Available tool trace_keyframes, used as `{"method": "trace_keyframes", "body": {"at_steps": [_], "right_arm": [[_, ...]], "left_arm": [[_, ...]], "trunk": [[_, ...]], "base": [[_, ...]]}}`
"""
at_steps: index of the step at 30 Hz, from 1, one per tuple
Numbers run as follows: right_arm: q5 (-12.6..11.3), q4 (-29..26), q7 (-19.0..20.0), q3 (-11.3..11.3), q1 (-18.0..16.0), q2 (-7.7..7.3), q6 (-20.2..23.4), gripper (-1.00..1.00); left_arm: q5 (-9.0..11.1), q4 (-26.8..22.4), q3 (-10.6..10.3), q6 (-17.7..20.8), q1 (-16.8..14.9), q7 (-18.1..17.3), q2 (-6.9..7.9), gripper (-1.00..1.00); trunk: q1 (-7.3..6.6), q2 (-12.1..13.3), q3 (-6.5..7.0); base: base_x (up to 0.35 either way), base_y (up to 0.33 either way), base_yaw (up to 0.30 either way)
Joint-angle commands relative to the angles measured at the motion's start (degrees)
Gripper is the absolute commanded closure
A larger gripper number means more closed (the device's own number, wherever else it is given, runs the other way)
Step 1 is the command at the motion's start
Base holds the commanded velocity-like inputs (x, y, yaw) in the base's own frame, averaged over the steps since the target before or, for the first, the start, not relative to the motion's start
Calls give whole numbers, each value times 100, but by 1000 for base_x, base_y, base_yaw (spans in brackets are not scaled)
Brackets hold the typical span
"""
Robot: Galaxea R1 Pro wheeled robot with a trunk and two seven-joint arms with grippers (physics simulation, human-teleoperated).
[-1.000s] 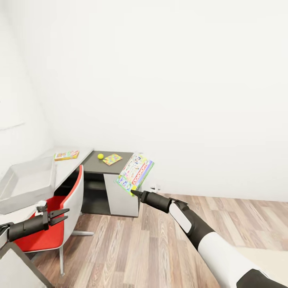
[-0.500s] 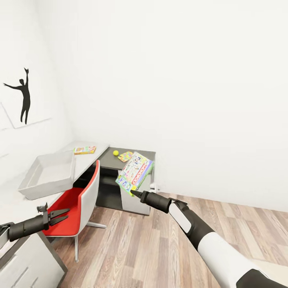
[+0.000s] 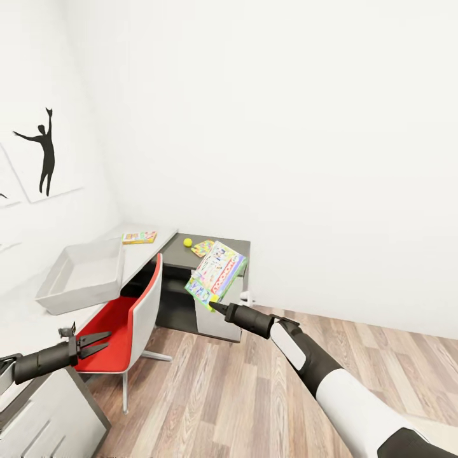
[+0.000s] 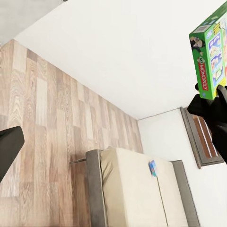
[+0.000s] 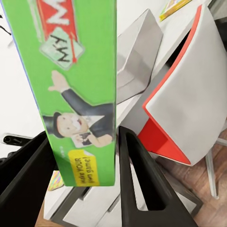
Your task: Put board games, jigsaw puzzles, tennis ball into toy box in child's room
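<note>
My right gripper (image 3: pixel 215 307) is shut on the bottom edge of a green Monopoly board game (image 3: pixel 216 273), held upright in the air in front of the desk. In the right wrist view the green box (image 5: pixel 78 90) sits between both black fingers (image 5: pixel 137 179). My left gripper (image 3: pixel 95 341) hangs open and empty, low at the left. The grey toy box (image 3: pixel 83 275) stands on the white table. Beyond it lie a flat colourful box (image 3: pixel 139 237), a yellow tennis ball (image 3: pixel 187 242) and another flat colourful box (image 3: pixel 202 248). A small blue box (image 4: pixel 152 168) lies on the bed (image 4: pixel 137 189).
A red and white chair (image 3: pixel 130 315) stands between me and the desk. A grey cabinet (image 3: pixel 54 413) is close at the lower left. A wall picture with a black figure (image 3: pixel 44 159) hangs at the left. Wooden floor (image 3: pixel 235 394) stretches ahead.
The whole view has swung left, bringing the wall picture in and sliding desk and chair rightward. Both arms hold the same pose, and the board game stays in the right gripper.
</note>
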Motion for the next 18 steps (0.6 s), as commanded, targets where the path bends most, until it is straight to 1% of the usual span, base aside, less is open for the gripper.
{"method": "trace_keyframes", "body": {"at_steps": [1, 6, 18], "right_arm": [[-60, 0, -6, 4, -6, 3, 45, 100], [-51, 0, -21, 4, -6, 14, 45, 100], [-39, 0, -25, 4, -6, 24, 51, 100]], "left_arm": [[29, 2, -23, 61, -5, -17, 3, -100], [31, 2, -23, 56, -5, -15, 3, -100], [30, 3, -23, 55, -5, -2, -5, -100]], "trunk": [[4, -13, -13], [4, -13, -13], [4, -13, -13]], "base": [[0, 0, 168], [0, 0, 247], [0, 0, 286]]}}
